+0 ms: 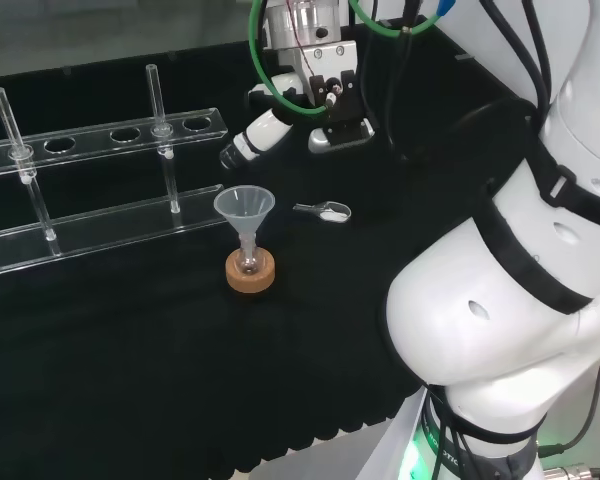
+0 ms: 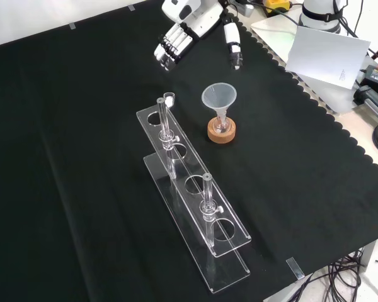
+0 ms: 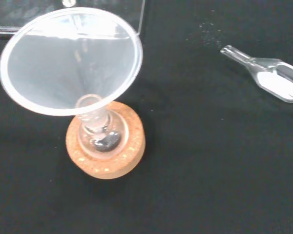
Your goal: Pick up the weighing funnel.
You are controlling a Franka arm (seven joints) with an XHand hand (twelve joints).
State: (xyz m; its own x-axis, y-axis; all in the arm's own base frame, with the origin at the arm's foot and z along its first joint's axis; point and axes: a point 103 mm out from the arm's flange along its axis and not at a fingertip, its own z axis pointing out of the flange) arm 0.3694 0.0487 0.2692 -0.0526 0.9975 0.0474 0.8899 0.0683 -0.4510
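Clear acrylic two-tier tube rack (image 2: 186, 167) sat closest to the front camera, with two thin glass tubes (image 2: 208, 201) upright in its holes. It ran along one side and, as I read it, had no part in this job.

Next back, at about 1 o'clock from the rack's middle, the big clear cone-shaped funnel (image 2: 219, 97) stood mouth up. Its stem went down into a small round glass flask (image 3: 101, 139), and the flask sat in a tan cork ring (image 2: 222, 134). My read is that the ring was there because a round bottom won't stand alone. Nothing was touching it.

The target, a small clear scoop-shaped weighing funnel (image 1: 323, 210), lay flat on the black cloth (image 2: 82, 189). In the head view it was at 3 o'clock from the big funnel, near it but apart. Its stem pointed to 9 o'clock, toward the funnel, and its bowl faced up with white powder inside. Lying bowl-up kept the powder in, so the lift likely has to stay level.

Farthest off, the black and white hand (image 2: 188, 28) hung at 12 o'clock from the big funnel in the front view, clear of the cloth and touching nothing. Its fingers (image 2: 172, 45) were straight and side by side, the thumb set well apart, with nothing between them. That reads as a pre-grasp pose, with the pick not yet begun.

Risk: the big funnel stands close to the stem end, so coming in from the bowl side looks safer.
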